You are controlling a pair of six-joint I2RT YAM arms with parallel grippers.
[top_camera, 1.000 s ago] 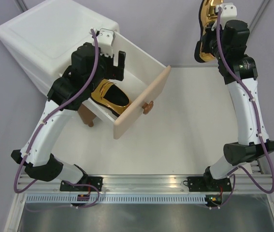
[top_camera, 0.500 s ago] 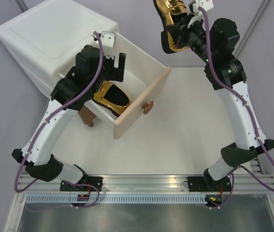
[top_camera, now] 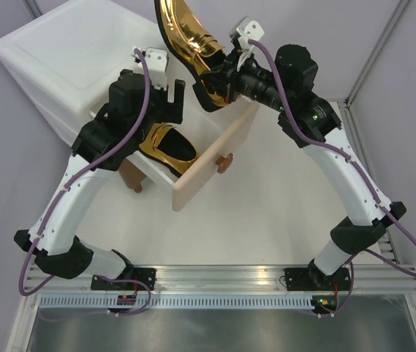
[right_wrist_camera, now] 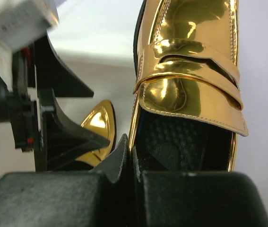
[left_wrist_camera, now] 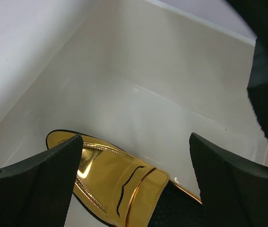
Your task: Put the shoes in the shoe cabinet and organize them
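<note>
While the beige drawer (top_camera: 215,158) is standing pulled out of the white shoe cabinet (top_camera: 68,51), one gold shoe (top_camera: 165,149) is lying on the drawer's floor. Just above the drawer, the left gripper (top_camera: 169,108) is hovering with fingers spread wide, holding nothing (the shoe shows between them). Over the drawer's far end, the right gripper (top_camera: 219,79) is pinching the side wall of a second gold shoe (top_camera: 185,37) near its heel.

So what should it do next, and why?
Probably lift the left gripper, open and empty, out of the drawer. It hangs just above the gold shoe already lying there, while the right gripper holds the second gold shoe close above the same drawer; clearing out would likely leave room to lower it.
</note>
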